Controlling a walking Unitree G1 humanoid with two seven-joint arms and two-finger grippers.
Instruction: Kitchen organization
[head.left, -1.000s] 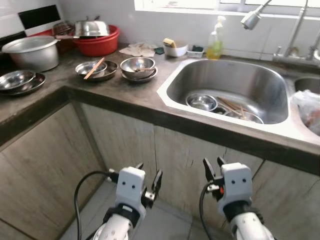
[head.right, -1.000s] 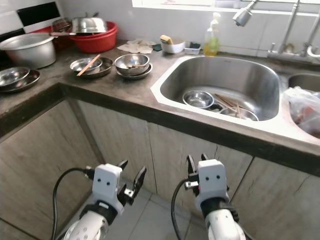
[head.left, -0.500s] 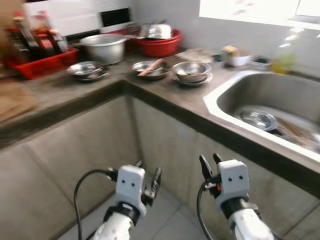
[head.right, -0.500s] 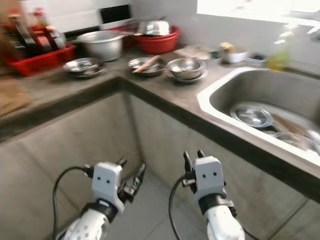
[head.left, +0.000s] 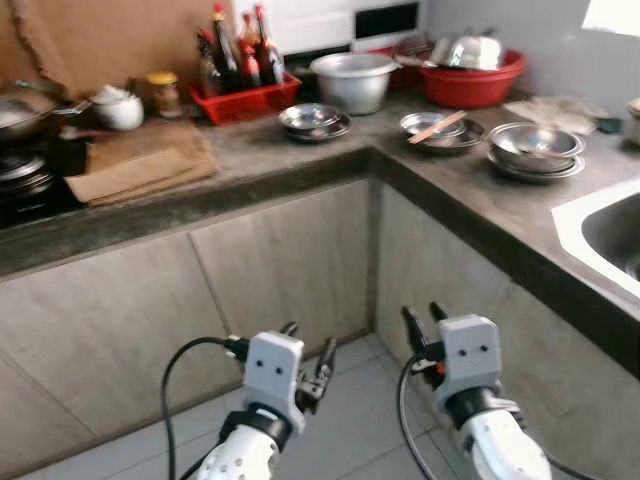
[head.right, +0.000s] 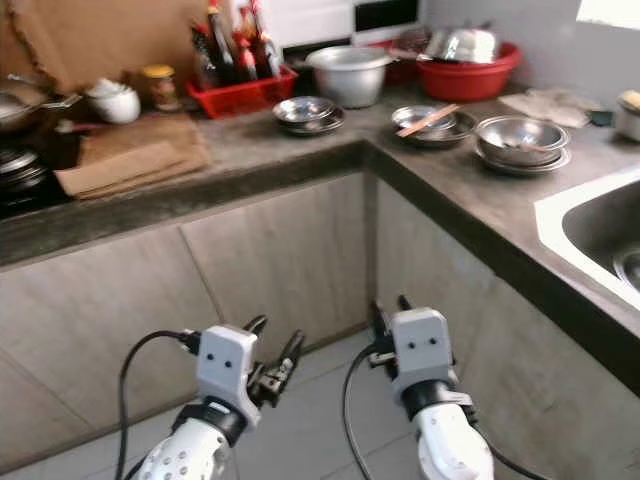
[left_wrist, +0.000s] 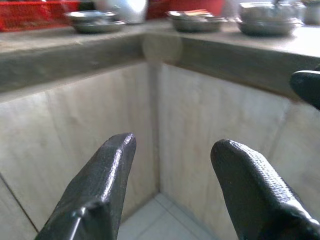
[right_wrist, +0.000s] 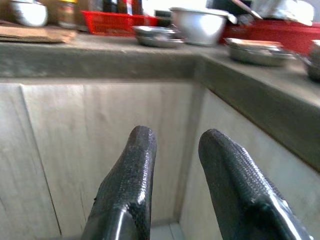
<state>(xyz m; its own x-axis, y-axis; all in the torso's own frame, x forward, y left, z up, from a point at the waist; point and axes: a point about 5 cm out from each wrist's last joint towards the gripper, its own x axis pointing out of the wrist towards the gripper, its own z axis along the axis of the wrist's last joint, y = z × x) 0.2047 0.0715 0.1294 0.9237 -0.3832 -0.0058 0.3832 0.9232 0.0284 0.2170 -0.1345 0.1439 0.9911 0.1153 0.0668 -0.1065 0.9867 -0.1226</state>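
Bowls (head.left: 534, 150) of thin steel sit stacked on the bench (head.left: 300, 165), well above and beyond the right gripper (head.left: 424, 318); light, stiff, slippery, best pinched at the rim. Left gripper (head.left: 308, 347) hangs wide, empty; right narrower, empty. Head views show stove and bottles; wrist views catch cabinet fronts and bench edge.

home kitchen | corner countertop (head.left: 300, 170) | steel bowls (head.left: 313, 120) | sauce bottles (head.left: 238, 55) | sink (head.right: 600, 225)
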